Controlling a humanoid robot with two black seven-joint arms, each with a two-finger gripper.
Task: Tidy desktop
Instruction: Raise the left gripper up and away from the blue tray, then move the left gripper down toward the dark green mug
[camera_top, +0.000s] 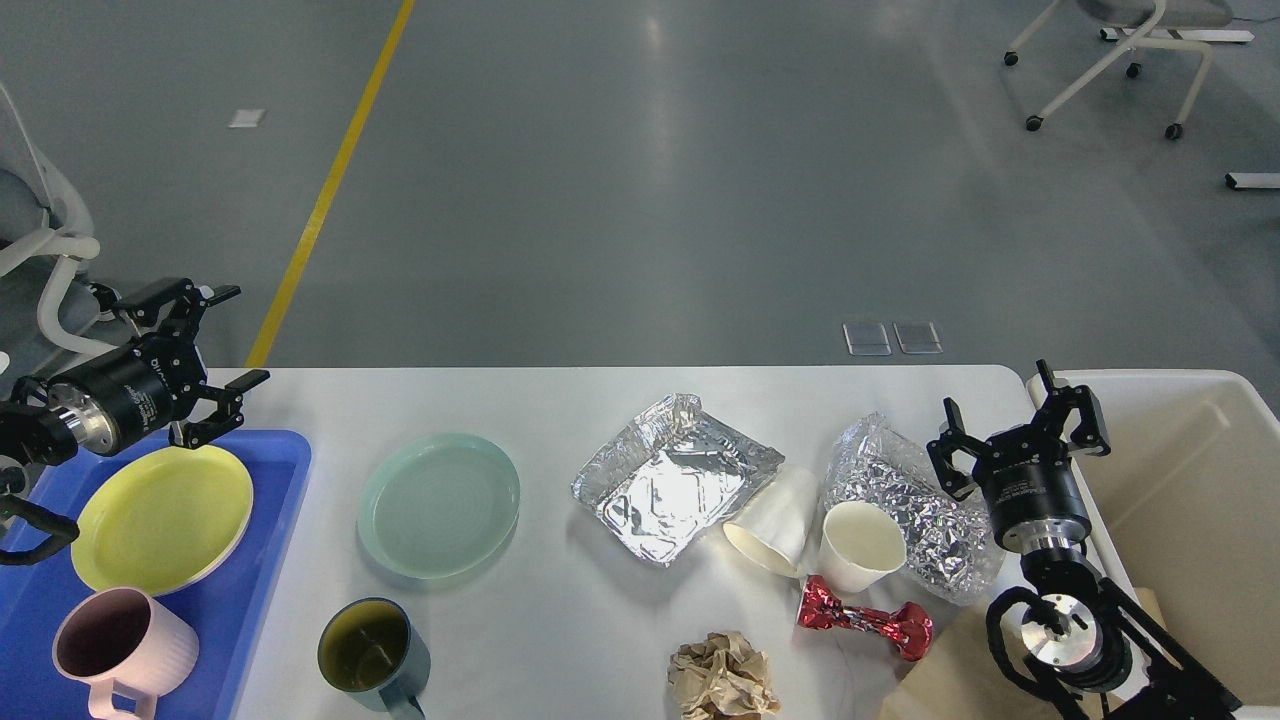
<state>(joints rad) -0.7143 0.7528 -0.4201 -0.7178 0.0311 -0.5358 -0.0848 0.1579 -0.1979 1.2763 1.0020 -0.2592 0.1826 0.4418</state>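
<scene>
The white desktop (560, 400) spans the view. On it lie a pale green plate (438, 504), a dark teal mug (372, 653), a foil tray, a crumpled piece of foil, two white paper cups (774, 521) (858, 545), a red foil wrapper (862, 618) and a crumpled brown paper ball (722, 679). My left gripper (222, 355) is open and empty, raised over the desktop's far left corner. My right gripper (1020, 420) is open and empty, beside the crumpled piece of foil.
A blue tray (270, 470) at the left holds a yellow plate (160, 517) and a pink mug (110, 642). A cream bin (1190, 480) stands at the right edge. A brown paper bag (950, 670) lies at the front right. Chairs stand on the floor behind.
</scene>
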